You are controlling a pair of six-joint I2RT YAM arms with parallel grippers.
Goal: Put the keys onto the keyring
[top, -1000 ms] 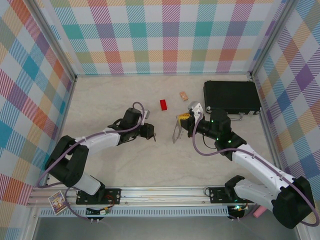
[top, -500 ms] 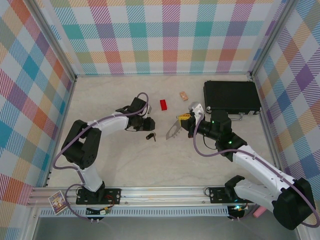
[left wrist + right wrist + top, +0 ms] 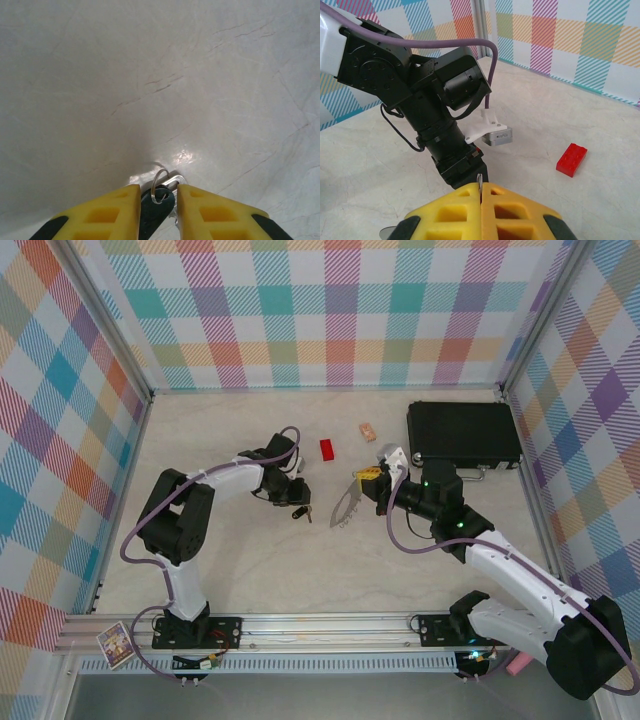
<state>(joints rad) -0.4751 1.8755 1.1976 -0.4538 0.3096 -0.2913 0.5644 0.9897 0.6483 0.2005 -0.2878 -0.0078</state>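
Note:
The key (image 3: 155, 210) has a black head and a small wire loop. It lies on the table between my left gripper's (image 3: 159, 187) yellow fingers, which stand close against both its sides; I cannot tell whether they pinch it. From above, the key (image 3: 301, 512) sits at the tip of the left gripper (image 3: 296, 506). My right gripper (image 3: 362, 487) is shut on the edge of the grey keyring (image 3: 343, 510), which hangs out toward the key. In the right wrist view the keyring's thin edge (image 3: 479, 179) sticks out between the shut fingers of the right gripper (image 3: 481, 186).
A red block (image 3: 327, 448) and a small tan block (image 3: 368, 430) lie behind the grippers. A black case (image 3: 463, 433) sits at the back right. The left arm's black wrist (image 3: 435, 110) is close in front of the right gripper. Plaid walls enclose three sides.
The left gripper pulled back from the key, leaving it on the table, then came forward over it again. The ring in the right gripper turned from edge-on to flatter.

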